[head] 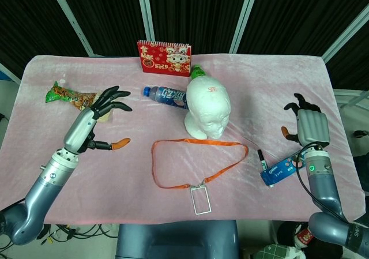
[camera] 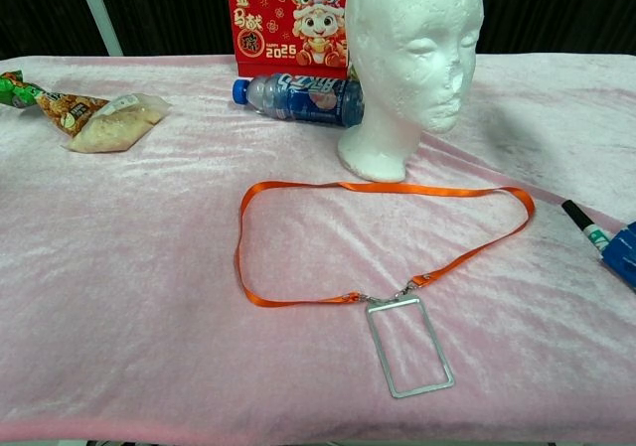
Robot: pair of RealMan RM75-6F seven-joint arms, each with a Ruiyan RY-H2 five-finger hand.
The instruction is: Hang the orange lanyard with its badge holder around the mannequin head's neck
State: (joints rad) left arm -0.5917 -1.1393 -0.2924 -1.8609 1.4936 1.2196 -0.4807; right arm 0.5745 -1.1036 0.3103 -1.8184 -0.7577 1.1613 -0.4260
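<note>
The orange lanyard (head: 199,149) (camera: 378,188) lies in a loop on the pink cloth in front of the white foam mannequin head (head: 208,109) (camera: 412,59). Its clear badge holder (head: 200,200) (camera: 408,346) lies flat at the near end of the loop. My left hand (head: 101,117) hovers over the left part of the table with fingers spread and nothing in it. My right hand (head: 308,126) hangs at the far right, palm down, fingers apart, holding nothing. Neither hand shows in the chest view.
A blue-labelled bottle (head: 166,96) lies behind the head, a red desk calendar (head: 164,57) stands further back. Snack packets (head: 69,96) lie by my left hand. A marker (head: 262,159) and a blue packet (head: 279,170) lie under my right hand.
</note>
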